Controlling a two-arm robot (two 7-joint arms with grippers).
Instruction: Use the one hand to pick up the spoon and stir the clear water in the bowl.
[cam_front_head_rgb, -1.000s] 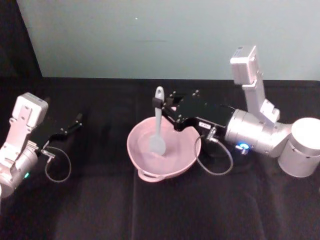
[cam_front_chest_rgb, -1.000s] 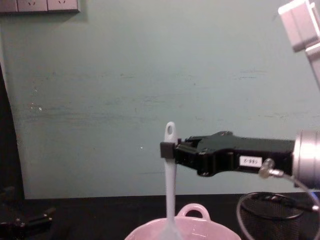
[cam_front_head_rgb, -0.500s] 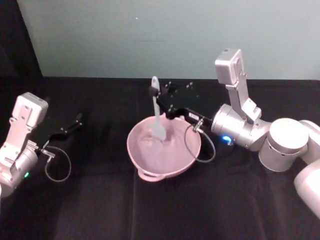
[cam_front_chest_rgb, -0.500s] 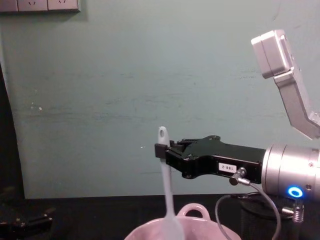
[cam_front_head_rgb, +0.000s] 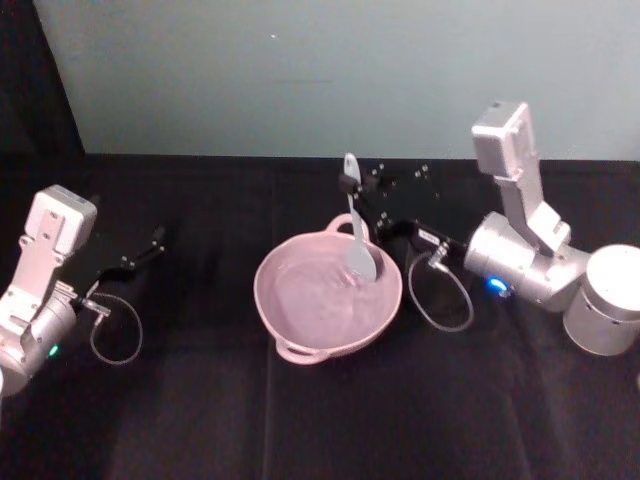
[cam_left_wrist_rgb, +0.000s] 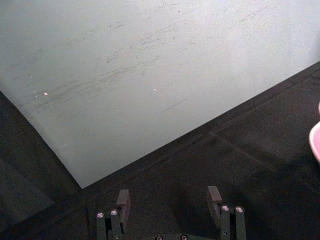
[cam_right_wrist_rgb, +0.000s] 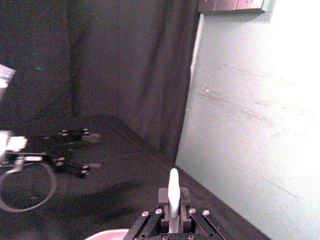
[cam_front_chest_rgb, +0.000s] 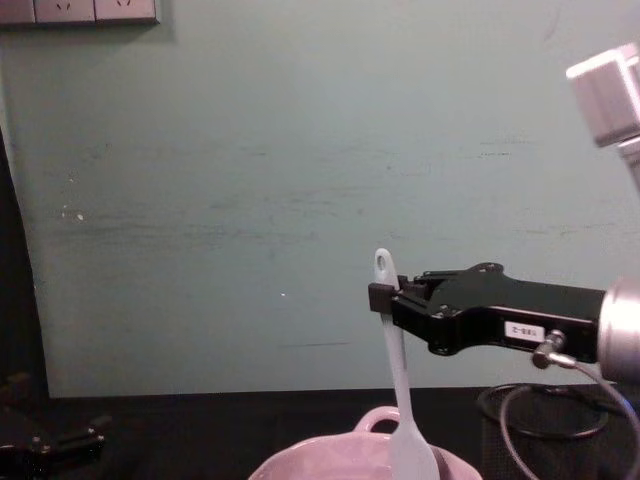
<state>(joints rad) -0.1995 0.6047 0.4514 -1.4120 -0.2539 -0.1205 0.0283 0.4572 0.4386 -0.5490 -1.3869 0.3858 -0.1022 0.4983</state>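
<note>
The right gripper has its fingers clamped high on the spoon, just under the handle's hole. Within the last second the head has swept from mid-bowl to the right wall of the bowl, so stirring the clear water looks under way. Open room lies back leftward. The left gripper, fingers apart, is parked near the desk's left edge.
</note>
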